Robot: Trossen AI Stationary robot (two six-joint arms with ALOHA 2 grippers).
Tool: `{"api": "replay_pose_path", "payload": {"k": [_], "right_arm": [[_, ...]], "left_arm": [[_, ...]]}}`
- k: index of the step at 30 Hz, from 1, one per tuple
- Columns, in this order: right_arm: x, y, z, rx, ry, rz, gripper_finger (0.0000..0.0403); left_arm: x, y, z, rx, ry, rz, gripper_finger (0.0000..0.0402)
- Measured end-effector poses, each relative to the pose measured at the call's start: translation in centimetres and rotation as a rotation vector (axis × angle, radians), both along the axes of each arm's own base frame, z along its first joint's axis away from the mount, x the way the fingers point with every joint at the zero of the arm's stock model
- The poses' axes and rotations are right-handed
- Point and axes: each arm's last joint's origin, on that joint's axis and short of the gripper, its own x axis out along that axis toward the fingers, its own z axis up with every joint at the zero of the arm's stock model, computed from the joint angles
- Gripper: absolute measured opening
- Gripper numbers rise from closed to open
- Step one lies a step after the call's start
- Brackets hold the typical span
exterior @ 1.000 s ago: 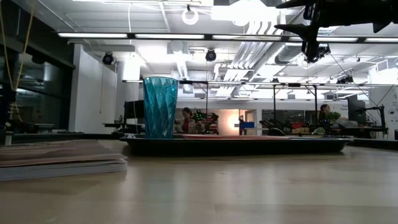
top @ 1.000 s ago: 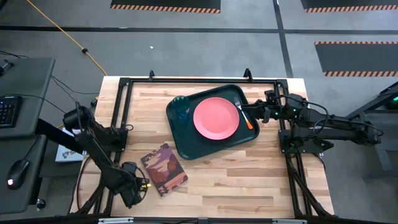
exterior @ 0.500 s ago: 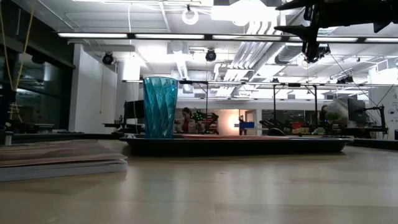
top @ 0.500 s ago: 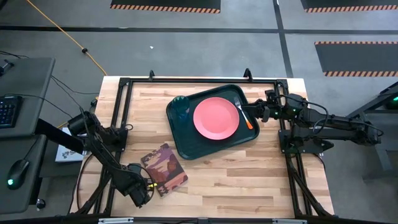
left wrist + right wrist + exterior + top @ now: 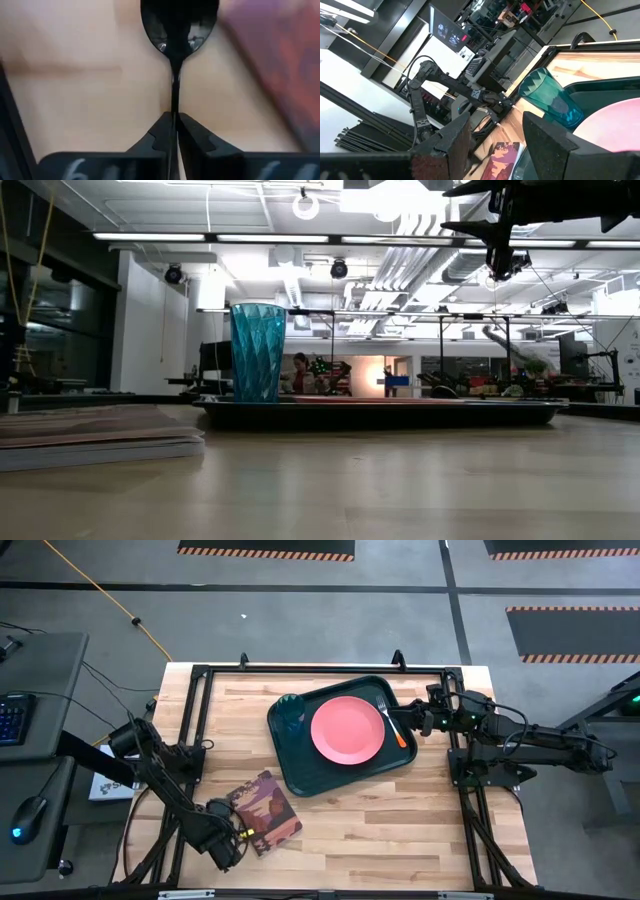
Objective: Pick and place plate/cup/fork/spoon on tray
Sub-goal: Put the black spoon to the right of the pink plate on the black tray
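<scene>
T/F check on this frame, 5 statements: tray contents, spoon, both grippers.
1. The salmon-pink round plastic plate lies on the dark green rectangular tray. True.
2. The translucent teal plastic cup stands on the bare table. False: it stands on the tray.
3. The left gripper is shut on the slender dark spoon. True.
4. The orange-handled fork lies beside the maroon book. False: it lies on the tray, next to the plate.
5. The right gripper holds the cup. False: it is open and empty.

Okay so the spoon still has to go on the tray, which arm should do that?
Left. The left gripper is already shut on the spoon beside the book. The right gripper hovers open and empty at the tray edge.
</scene>
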Motion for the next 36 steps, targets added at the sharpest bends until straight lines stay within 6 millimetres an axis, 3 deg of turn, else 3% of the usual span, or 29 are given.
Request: {"api": "replay_pose_path", "payload": {"k": [3, 8, 14, 19, 27, 36], "right_arm": [[0.0, 0.0, 0.0, 0.000, 0.000, 0.000, 0.0173], [0.0, 0.0, -0.1, 0.002, 0.008, 0.000, 0.0173], [0.0, 0.0, -0.1, 0.002, 0.007, 0.000, 0.0173], [0.0, 0.0, -0.1, 0.002, 0.007, 0.000, 0.0173], [0.2, 0.3, -0.1, 0.062, -0.003, 0.019, 0.0173], [3.4, 2.4, -0.6, 0.122, -0.046, 0.171, 0.0173]], "left_arm": [[-1.0, 0.8, 0.9, 0.058, 0.014, -0.017, 0.0009], [-2.5, 1.3, 4.4, 0.024, -0.030, -0.066, 0.0005], [-3.9, 2.5, 8.5, -0.008, -0.173, -0.143, 0.0003], [-3.5, 3.3, 10.7, -0.022, -0.426, -0.198, 0.0002], [1.3, 4.5, 11.8, -0.028, -0.670, -0.239, 0.0001], [8.9, 9.0, 13.3, 0.102, -0.954, -0.372, 0.0001]]}}
